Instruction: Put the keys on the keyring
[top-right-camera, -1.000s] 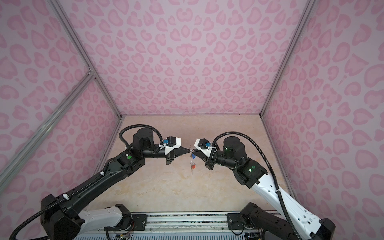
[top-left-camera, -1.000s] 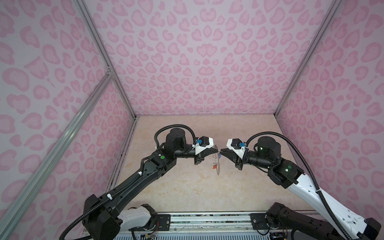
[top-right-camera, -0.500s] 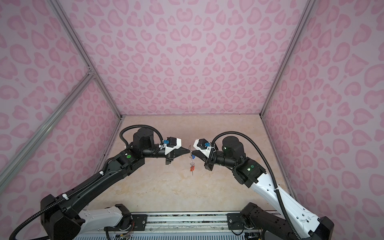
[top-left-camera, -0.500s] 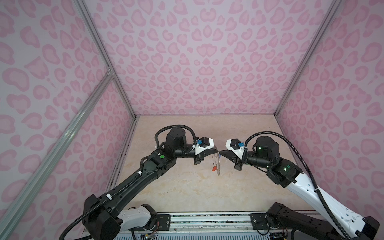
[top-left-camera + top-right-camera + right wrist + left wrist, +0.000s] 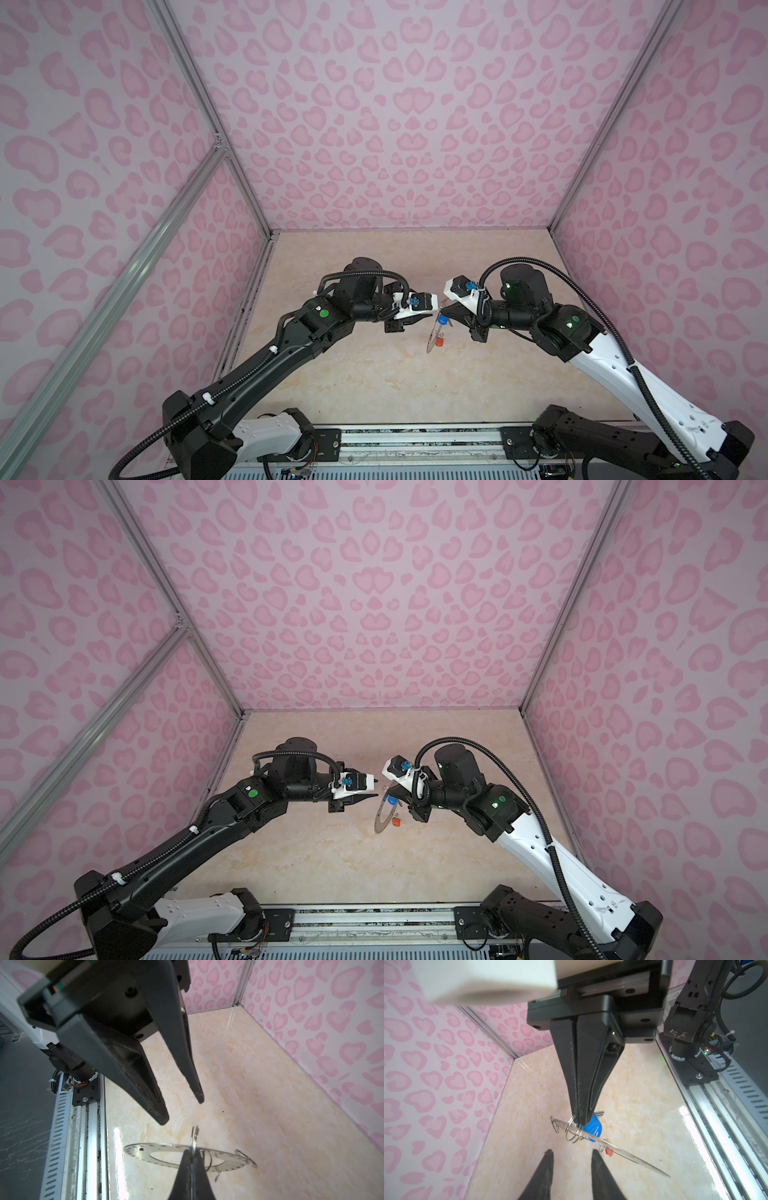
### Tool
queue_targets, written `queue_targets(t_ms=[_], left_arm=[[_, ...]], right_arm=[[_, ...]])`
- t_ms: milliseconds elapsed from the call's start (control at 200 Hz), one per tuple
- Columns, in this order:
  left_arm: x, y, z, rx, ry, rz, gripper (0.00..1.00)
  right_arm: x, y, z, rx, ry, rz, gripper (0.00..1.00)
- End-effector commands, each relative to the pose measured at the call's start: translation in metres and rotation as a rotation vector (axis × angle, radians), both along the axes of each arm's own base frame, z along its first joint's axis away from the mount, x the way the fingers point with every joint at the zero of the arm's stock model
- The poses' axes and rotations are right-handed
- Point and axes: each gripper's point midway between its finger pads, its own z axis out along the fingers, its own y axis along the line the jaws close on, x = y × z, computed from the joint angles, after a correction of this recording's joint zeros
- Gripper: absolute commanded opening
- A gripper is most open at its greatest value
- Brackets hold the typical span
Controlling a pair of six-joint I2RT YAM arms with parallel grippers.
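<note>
Grey metal keyring [image 5: 384, 817]: in the air above the beige table [image 5: 332, 854], tilted | right gripper [image 5: 579, 1120]: closed tight on the keyring at a wire loop [image 5: 571, 1130] on its edge | left gripper [image 5: 572, 1153]: jaws apart, empty, just beside the keyring | blue-tag key [image 5: 592, 1128], red-tag key [image 5: 609, 1151]: both hanging on the keyring

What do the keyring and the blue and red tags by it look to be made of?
The keyring: thin sheet metal, probably steel; grey, bright glints, blade-thin seen edge-on. Its wire loops: polished metal wire, shiny and silvery. The blue tag: likely moulded plastic; saturated colour, smooth rounded surface with soft sheen. The red tag: probably the same plastic, though too small to be sure.
</note>
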Motion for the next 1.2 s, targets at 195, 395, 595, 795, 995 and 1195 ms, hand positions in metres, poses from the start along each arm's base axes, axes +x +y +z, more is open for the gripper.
queue_targets(t_ms=[195, 395, 595, 795, 995, 1195], left_arm=[[0.004, -0.010, -0.004, 0.090, -0.110, 0.035, 0.33], [-0.001, -0.018, -0.007, 0.118, -0.132, 0.016, 0.30], [-0.005, -0.022, -0.012, 0.142, -0.136, 0.004, 0.22], [-0.010, -0.021, -0.015, 0.153, -0.134, -0.013, 0.17], [-0.016, -0.022, -0.020, 0.164, -0.117, -0.042, 0.16], [-0.020, -0.024, -0.019, 0.149, -0.095, -0.058, 0.03]], right_arm=[[-0.007, -0.001, -0.008, -0.035, 0.028, 0.033, 0.00], [-0.011, 0.000, -0.009, -0.042, 0.032, 0.049, 0.00], [-0.016, 0.003, -0.008, -0.041, 0.031, 0.069, 0.00], [-0.024, 0.004, -0.007, -0.063, 0.005, 0.116, 0.00], [-0.031, 0.007, -0.003, -0.080, -0.054, 0.164, 0.00], [-0.025, 0.007, 0.003, -0.070, -0.123, 0.142, 0.04]])
